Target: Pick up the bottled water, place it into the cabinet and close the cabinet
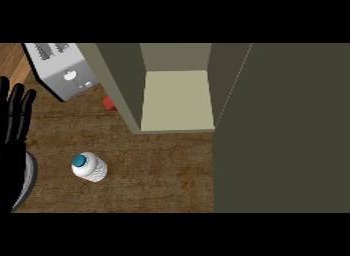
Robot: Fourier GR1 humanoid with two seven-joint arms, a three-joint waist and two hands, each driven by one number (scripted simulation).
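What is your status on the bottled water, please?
Left hand open, resting at left edge; right hand out of view. Bottled water upright on counter, untouched. Cabinet open; nothing between it and bottle.

The counter [156, 175] is showing a brown wood grain, slightly rough-looking, across the lower middle of the frame. At upper left the toaster [66, 75] is gleaming like brushed silver metal. The cabinet [296, 125] on the right is looking matt olive, its shelf [178, 97] paler and equally flat. The bottled water [89, 167] is reading as smooth white plastic, and the left hand [8, 125] as smooth black.
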